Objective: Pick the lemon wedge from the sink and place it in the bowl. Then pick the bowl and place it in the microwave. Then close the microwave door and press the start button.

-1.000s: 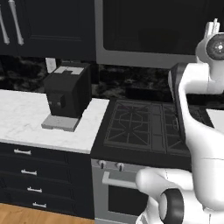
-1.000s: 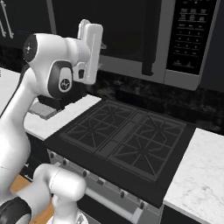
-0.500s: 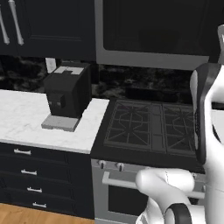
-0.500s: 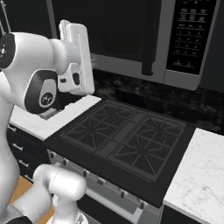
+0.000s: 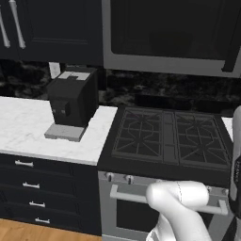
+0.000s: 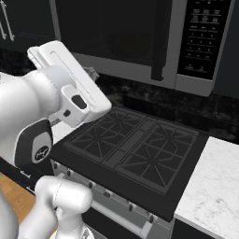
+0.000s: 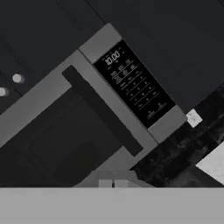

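**Item: the microwave** (image 6: pixel 140 42). A wide built-in box, grey frame, mounted above the stove (image 6: pixel 135 149) and against dark cabinets. In the left base view it sits at the top of the picture, over the burners.

**Part: the microwave door** (image 6: pixel 112 37). A large panel of dark glass in a grey frame, lying flush with the box, so it reads as closed. What is inside cannot be made out through the glass.

**Part: door handle** (image 6: pixel 158 42). A dark bar standing upright between the glass and the controls. In the hand view it runs on a diagonal (the camera is rolled, not the oven).

**Part: control panel** (image 7: pixel 133 85). A black strip on the right of the door, with a lit display at its top and rows of small keys below. The keys are too small to tell which one is start.

**Handling, by judgement.** The door is rigid and hinged and needs only a push on the frame or a pull on the bar. The keys are flat, hard and shallow. They want a short square press from a blunt tip, not a grip, because a slanted touch could slide off or catch a neighbouring key.

**Tool: the gripper** (image 7: pixel 113 183). The jaws are closed together on nothing, the tips side by side at the bottom of the hand view. It is well apart from the panel and faces it.

**Nearby, not of the task.** Black coffee machine (image 5: pixel 70 103) on the white marble counter (image 5: pixel 23 127), left of the stove.
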Available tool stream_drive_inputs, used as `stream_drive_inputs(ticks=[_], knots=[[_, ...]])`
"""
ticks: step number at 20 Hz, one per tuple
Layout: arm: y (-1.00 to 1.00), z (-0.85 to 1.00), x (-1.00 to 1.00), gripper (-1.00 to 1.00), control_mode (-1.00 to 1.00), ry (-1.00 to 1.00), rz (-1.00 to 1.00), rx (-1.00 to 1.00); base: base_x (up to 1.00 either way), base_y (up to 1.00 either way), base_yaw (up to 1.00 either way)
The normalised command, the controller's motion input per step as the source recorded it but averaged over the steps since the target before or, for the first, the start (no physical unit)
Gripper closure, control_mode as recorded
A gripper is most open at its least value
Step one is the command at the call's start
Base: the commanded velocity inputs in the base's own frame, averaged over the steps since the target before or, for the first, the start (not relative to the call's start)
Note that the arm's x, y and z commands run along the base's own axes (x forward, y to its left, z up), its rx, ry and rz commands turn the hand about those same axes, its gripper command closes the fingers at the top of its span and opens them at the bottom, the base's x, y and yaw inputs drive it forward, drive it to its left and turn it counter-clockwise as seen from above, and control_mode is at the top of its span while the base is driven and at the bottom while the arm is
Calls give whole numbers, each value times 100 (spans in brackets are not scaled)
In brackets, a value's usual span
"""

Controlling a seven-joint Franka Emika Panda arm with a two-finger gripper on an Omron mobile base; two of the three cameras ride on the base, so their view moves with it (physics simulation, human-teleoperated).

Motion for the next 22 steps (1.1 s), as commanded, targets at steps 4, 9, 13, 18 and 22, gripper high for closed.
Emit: stream_drive_inputs(ticks=[4, 9, 13, 18, 22], knots=[[0, 0, -41, 100, -100, -19, -5, -55, 0, 0, 0], [-5, 0, -10, 100, -100, -13, -9, -39, 0, 0, 0], [-21, 0, 2, 100, -100, 8, -2, -17, 0, 0, 0], [-32, -1, 0, 100, -100, 25, -2, -16, 0, 0, 0], [-32, -3, 1, 100, -100, 34, 0, -4, 0, 0, 0]])
